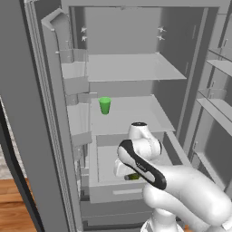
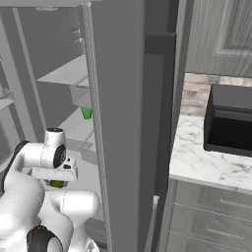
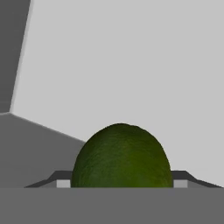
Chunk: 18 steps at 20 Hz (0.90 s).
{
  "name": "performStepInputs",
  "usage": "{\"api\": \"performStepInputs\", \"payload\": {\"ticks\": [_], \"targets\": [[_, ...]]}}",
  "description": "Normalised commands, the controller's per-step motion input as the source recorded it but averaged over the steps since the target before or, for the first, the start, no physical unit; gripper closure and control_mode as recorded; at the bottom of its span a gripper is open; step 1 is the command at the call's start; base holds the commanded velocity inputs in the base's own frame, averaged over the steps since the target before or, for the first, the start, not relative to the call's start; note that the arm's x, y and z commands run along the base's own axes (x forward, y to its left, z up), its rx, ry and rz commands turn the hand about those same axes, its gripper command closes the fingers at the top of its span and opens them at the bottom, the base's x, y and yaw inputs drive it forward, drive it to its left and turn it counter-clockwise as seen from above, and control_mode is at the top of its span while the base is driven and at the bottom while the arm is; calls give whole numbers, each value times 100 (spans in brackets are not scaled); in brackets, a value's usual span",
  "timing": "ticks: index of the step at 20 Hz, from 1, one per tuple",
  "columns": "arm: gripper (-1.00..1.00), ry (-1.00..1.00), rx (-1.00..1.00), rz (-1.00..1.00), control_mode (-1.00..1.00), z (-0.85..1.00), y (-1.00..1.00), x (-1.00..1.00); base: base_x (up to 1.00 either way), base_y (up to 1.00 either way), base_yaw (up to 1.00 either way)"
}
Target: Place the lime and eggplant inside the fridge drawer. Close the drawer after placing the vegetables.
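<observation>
The lime (image 3: pixel 121 157) is dark green and sits between my gripper's (image 3: pixel 121 183) fingertips (image 3: pixel 63 183), pressed from both sides. In the left base view my gripper (image 1: pixel 131 174) hangs low over the pulled-out light grey fridge drawer (image 1: pixel 113 194), with the lime (image 1: pixel 133 176) peeking out under the wrist. From the right base view the lime (image 2: pixel 56 184) shows below the hand (image 2: pixel 55 174). The drawer's pale floor (image 3: pixel 131 65) lies behind the lime, with a side wall (image 3: pixel 8 52) at the left. The eggplant is out of view.
A bright green cup (image 1: pixel 104 105) stands on the shelf above the drawer. Open fridge doors flank the arm: one at the left (image 1: pixel 27 118), one at the right (image 2: pixel 128 123). A marble counter (image 2: pixel 197 165) with a black appliance (image 2: pixel 231 120) lies further right.
</observation>
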Motion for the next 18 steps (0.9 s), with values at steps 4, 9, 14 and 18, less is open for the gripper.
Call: {"api": "performStepInputs", "payload": {"ticks": [4,9,14,18], "targets": [[100,0,12,0,-100,-4,0,79,0,0,0],[100,2,1,0,-100,-58,0,36,0,0,0],[100,9,0,0,-100,-56,0,18,0,0,0],[-100,11,0,0,-100,-57,1,18,0,0,0]]}}
